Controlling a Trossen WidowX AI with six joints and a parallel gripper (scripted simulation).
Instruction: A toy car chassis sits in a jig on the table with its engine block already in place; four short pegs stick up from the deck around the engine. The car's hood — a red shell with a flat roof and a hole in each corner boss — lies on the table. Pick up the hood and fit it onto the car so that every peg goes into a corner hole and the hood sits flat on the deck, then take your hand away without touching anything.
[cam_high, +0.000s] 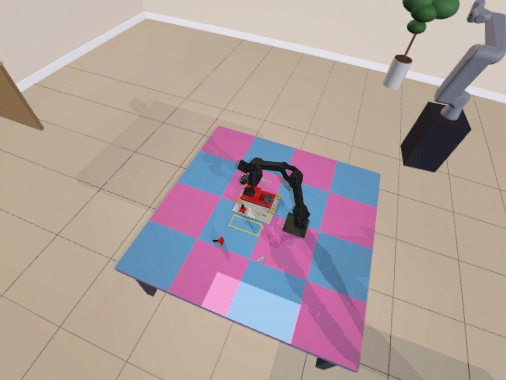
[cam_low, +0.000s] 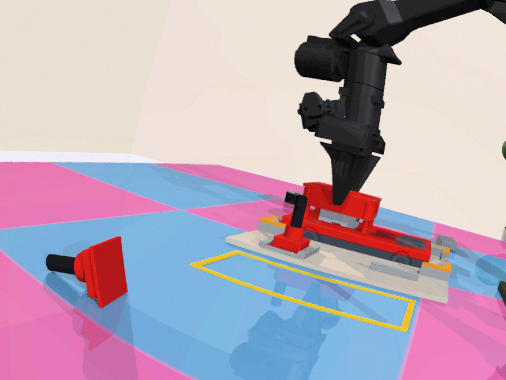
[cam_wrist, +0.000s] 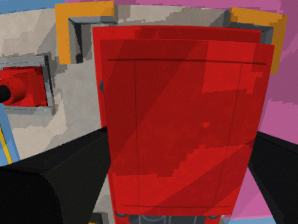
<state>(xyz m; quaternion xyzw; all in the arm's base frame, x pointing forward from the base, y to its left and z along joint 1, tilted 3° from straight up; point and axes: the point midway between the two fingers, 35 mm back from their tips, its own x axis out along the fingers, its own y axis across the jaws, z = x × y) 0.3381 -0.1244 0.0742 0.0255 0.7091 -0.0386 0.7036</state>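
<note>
Hood (cam_low: 350, 200) smooth red plastic; gripper (cam_low: 345, 197) matt black; jig board (cam_low: 350, 265) pale, wood-like.

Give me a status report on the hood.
Gripper shut on hood. Hood over the car, on or just above the deck. Nothing in the way.
</note>
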